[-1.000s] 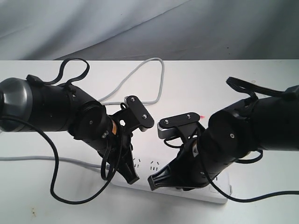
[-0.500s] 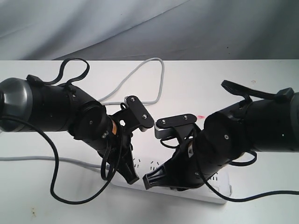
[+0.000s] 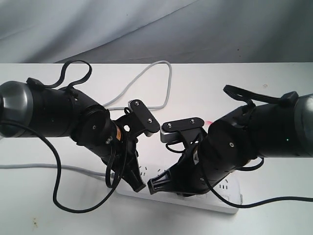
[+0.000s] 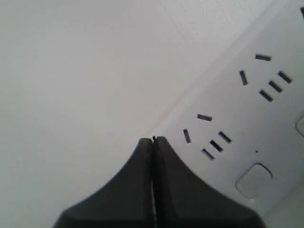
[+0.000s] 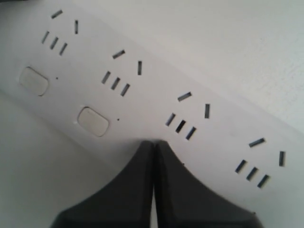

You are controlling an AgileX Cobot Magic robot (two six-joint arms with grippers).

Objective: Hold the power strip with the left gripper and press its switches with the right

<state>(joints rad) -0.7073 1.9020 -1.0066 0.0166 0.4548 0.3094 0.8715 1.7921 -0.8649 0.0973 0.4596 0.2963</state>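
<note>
The white power strip (image 3: 222, 199) lies on the table, mostly hidden under both arms. My left gripper (image 3: 138, 187) is shut with nothing between its fingers. Its tip (image 4: 153, 140) sits at the long edge of the power strip (image 4: 247, 109), near the end socket. A switch (image 4: 253, 179) shows beside it. My right gripper (image 3: 152, 186) is also shut. Its tip (image 5: 154, 142) is down on the button row of the power strip (image 5: 156, 90). Two switches (image 5: 93, 121) show clear of the right tip; whether it covers a third I cannot tell.
The grey-white cord (image 3: 142, 81) loops across the table behind the arms, and another stretch (image 3: 44, 166) runs out left. Black cables (image 3: 73, 208) hang off the left arm onto the table. A grey cloth backdrop (image 3: 156, 24) lies behind the table.
The right arm has slid left along the power strip, bringing its shut tip closer to the left gripper. The left arm has barely moved.
</note>
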